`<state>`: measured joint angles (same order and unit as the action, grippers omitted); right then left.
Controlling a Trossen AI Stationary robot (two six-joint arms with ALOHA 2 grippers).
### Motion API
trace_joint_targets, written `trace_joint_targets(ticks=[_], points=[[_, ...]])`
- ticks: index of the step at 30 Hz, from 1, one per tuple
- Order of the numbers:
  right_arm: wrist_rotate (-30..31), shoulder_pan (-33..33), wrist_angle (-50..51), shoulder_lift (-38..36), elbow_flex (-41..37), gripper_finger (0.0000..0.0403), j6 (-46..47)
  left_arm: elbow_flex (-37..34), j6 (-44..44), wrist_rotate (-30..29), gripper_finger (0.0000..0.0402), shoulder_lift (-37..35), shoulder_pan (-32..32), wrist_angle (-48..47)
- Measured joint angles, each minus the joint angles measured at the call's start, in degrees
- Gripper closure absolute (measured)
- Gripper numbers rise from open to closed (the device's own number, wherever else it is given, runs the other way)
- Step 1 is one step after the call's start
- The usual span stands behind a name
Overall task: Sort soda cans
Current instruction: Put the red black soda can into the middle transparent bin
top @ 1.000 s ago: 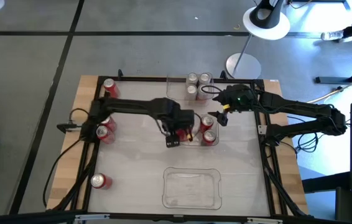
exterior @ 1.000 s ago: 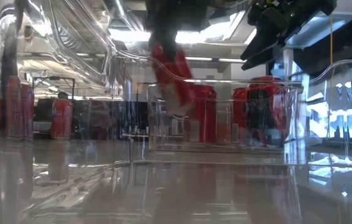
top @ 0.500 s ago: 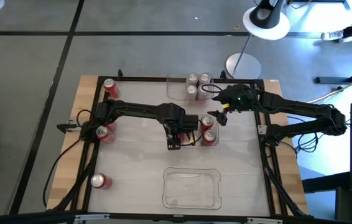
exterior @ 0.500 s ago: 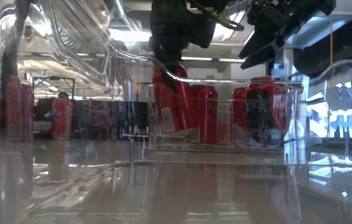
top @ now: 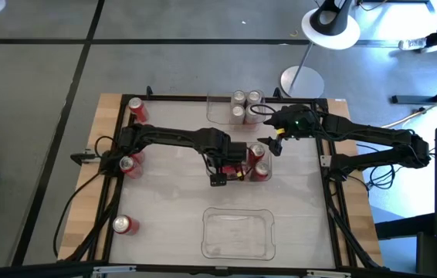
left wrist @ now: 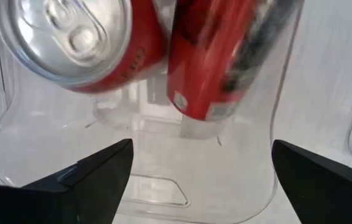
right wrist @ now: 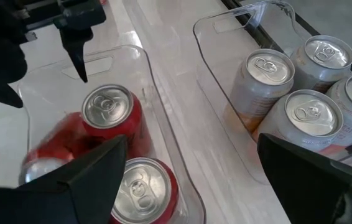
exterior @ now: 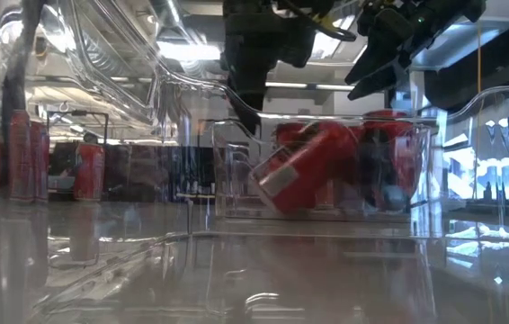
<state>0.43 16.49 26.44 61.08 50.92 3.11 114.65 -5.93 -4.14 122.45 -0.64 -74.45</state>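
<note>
left hand point(top: 220, 179) spread above tilted red soda can point(exterior: 301, 167) in clear plastic tray point(exterior: 421, 180), right hand point(top: 274, 147) spread alongside

**Colours noted**

Red cans point(right wrist: 111, 118) with silver tops inside clear tray point(right wrist: 163, 93). Silver-grey cans point(right wrist: 303, 121) with orange tint low on body, in second clear tray point(right wrist: 226, 28). Bench point(top: 172, 201) white, pale-wood edge. Arms dark.

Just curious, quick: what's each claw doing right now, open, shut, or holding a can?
Left gripper: open, empty, over the tray with red cans.
Right gripper: open, holding nothing.
</note>
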Motion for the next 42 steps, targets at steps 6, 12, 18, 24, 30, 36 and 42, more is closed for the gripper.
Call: trace_joint_targets(ticks=[6, 12, 18, 24, 30, 36, 42], points=[[0.01, 0.00, 0.01, 0.00, 0.00, 0.0043, 0.04, 0.79, -0.60, 0.00, 0.0030, -0.44, -0.24, -0.49], [0.02, 0.01, 0.04, 0.00, 0.00, 0.0043, 0.04, 2.45, -0.93, -0.08, 0.0030, -2.07, -0.55, -0.20], [0.02, -0.02, 0.00, 0.00, 0.00, 0.0043, -0.21, 2.27, -0.96, -1.66, 0.0029, -2.89, -0.72, 4.50], [-0.13, -0.02, 0.07, 0.00, 0.00, 0.0043, -0.31, 0.07, 0.06, -1.73, 0.0029, -2.87, -1.33, 9.69], [-2.99, -0.03, 0.28, 0.00, 0.00, 0.0043, -0.48, -0.07, -0.10, -2.75, 0.0029, -2.80, -1.90, 10.20], [-3.85, -0.02, 0.33, 0.00, 0.00, 0.0043, -0.53, -0.07, 0.69, -5.94, 0.0029, -2.80, -1.99, 10.32], [-6.69, -0.02, 0.33, 0.00, 0.00, 0.0043, -0.55, -0.13, 2.98, -6.67, 0.0029, -2.80, -2.32, 9.35]])
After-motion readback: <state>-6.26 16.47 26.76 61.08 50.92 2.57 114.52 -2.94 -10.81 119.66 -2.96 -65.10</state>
